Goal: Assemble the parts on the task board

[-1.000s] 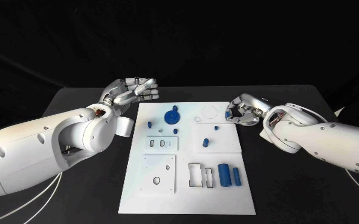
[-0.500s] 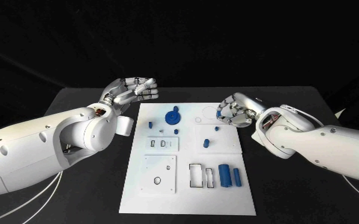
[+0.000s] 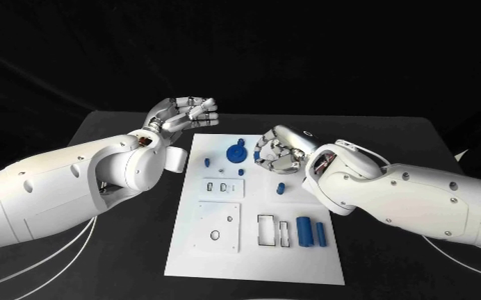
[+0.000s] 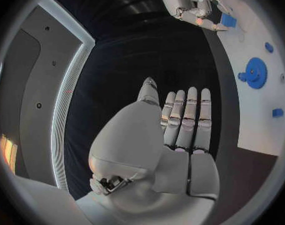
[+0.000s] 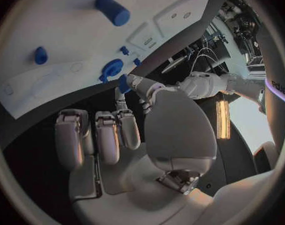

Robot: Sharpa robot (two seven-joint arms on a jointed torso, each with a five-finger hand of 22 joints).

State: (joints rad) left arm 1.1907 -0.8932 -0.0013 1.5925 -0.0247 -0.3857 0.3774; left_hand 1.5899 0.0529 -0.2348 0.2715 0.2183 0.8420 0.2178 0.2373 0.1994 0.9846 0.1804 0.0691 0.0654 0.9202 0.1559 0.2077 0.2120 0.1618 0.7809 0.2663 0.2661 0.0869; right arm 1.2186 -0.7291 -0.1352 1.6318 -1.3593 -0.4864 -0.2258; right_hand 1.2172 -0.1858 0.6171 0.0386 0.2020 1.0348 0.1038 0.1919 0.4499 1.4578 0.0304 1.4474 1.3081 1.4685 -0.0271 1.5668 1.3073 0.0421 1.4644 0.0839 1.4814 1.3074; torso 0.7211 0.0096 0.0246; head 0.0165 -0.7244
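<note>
A small blue part [image 3: 261, 153] is pinched in the right hand [image 3: 279, 151] above the far half of the task board [image 3: 301, 258], beside the blue gear [image 3: 236, 153] (left hand [image 3: 184, 114] empty, fingers apart, off-board); lowering should be slow, aligned over its seat.

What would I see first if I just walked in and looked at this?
Two big white robot arms reach in over a black table, each ending in a shiny silver hand. The right hand hovers over the far end of the white task board, pinching a small blue part. Beside it on the board sits a blue gear, and the left hand waits open off the board's far left corner.
</note>
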